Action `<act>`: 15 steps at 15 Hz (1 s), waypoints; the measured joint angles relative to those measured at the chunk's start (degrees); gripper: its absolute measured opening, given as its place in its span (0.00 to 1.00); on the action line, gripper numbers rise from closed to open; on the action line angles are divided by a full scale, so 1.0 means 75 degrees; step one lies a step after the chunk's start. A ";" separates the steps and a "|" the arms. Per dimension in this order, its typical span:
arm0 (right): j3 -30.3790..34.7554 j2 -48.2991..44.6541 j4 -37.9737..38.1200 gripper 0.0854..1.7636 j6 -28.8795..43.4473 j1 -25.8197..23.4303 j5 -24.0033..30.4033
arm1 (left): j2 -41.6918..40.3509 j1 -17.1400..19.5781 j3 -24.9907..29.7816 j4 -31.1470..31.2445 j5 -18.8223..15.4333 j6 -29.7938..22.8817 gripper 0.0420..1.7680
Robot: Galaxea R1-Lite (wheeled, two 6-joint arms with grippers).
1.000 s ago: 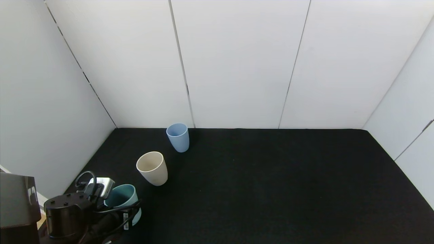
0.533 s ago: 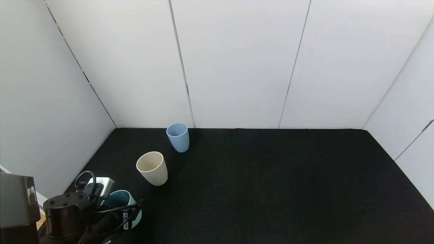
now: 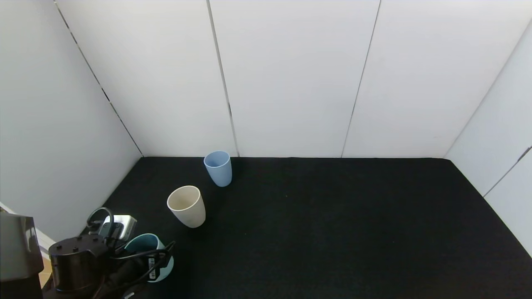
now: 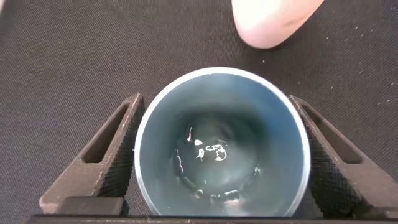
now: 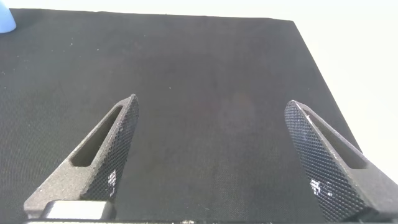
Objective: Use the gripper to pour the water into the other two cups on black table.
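Note:
My left gripper (image 3: 145, 259) is at the near left of the black table (image 3: 332, 232), opening around a pale teal tumbler (image 3: 146, 249) with a dark teal inside. In the left wrist view the fingers (image 4: 118, 149) are at both sides of this tumbler (image 4: 221, 146), and a little water glints at its bottom. The beige cup (image 3: 186, 206) stands upright just beyond it and also shows in the left wrist view (image 4: 273, 22). The light blue cup (image 3: 218, 167) stands farther back near the wall. My right gripper (image 5: 211, 155) is open and empty over bare cloth.
White wall panels (image 3: 291, 79) close the table at the back and both sides. A dark part of my left arm sits off the table's near left corner. An edge of the blue cup (image 5: 6, 22) shows far off in the right wrist view.
My left gripper has opened wider, and the teal tumbler sits a little lower in the head view. The beige and blue cups have not moved.

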 joint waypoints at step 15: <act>0.0000 0.0000 0.0000 0.97 0.0000 0.0000 0.0003 | -0.1451 0.0003 0.0000 0.0372 0.0029 0.0297 0.96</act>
